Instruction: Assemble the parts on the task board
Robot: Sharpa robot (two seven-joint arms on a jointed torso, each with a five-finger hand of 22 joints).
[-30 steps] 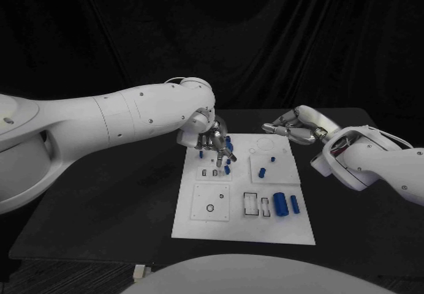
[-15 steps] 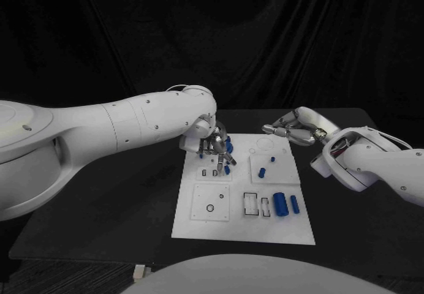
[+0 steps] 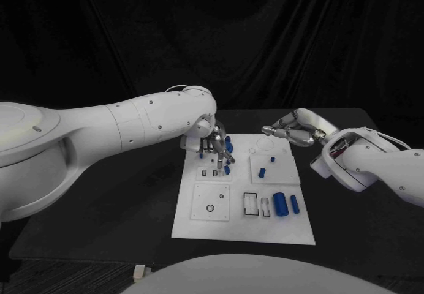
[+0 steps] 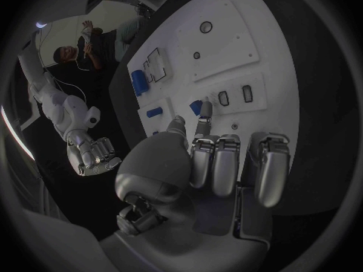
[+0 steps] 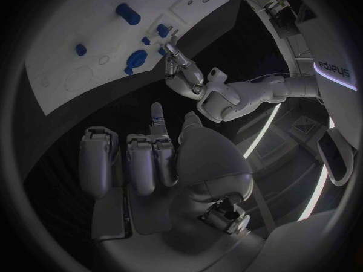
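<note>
The white task board (image 3: 199, 226) lies mid-table. My left hand (image 3: 215, 146) hovers over its far-left part, most fingers curled and one stretched out. That fingertip (image 4: 206, 106) sits right beside a small blue part (image 4: 196, 107) next to two little slots (image 4: 235, 95); I cannot tell whether they touch. A taller blue part (image 3: 228, 147) stands close by the hand. My right hand (image 3: 291, 130) floats beyond the board's far-right corner, fingers curled (image 5: 129, 157), holding nothing.
More blue parts lie on the board: a thick cylinder (image 3: 280, 204), a slim one (image 3: 294, 205) and two small pieces (image 3: 262, 173) in the middle right. The black table (image 3: 106, 202) spreads bare to either side of the board.
My left arm has swung nearer the camera while its hand shifted only slightly over the board's far-left part. The right hand has barely moved.
</note>
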